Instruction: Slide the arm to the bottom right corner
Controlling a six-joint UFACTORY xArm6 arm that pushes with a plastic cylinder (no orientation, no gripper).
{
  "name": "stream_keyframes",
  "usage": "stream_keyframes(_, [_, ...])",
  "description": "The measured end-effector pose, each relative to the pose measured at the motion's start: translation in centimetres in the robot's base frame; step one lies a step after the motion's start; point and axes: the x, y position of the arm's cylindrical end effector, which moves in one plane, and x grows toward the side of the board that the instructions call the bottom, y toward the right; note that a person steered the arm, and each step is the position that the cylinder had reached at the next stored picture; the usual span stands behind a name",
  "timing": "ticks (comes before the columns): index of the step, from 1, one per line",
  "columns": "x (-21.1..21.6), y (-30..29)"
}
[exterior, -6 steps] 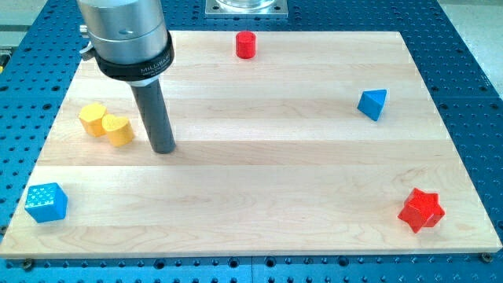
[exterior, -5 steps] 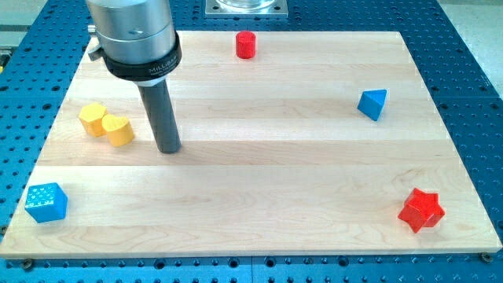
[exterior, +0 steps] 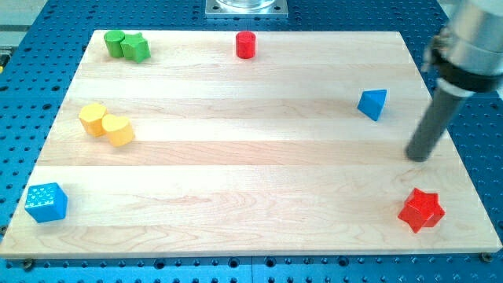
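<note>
Camera view shows my tip [exterior: 420,156] on the right side of the desk [exterior: 251,181], above the red star block [exterior: 421,210] and right-below the blue triangular block [exterior: 372,104], touching neither. No gripper exists, so nothing is held. The approach is underway; next move probably goes down-right, passing the star.

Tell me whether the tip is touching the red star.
Apart. The camera view shows my tip above the red star, toward the view's top, with bare board plainly between them.
</note>
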Motion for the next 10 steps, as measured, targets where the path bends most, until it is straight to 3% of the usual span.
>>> stream_keyframes(1, [1.6, 4.8])
stream_keyframes(3, [2.5, 8.2])
stream_keyframes(10, [1.6, 8.3])
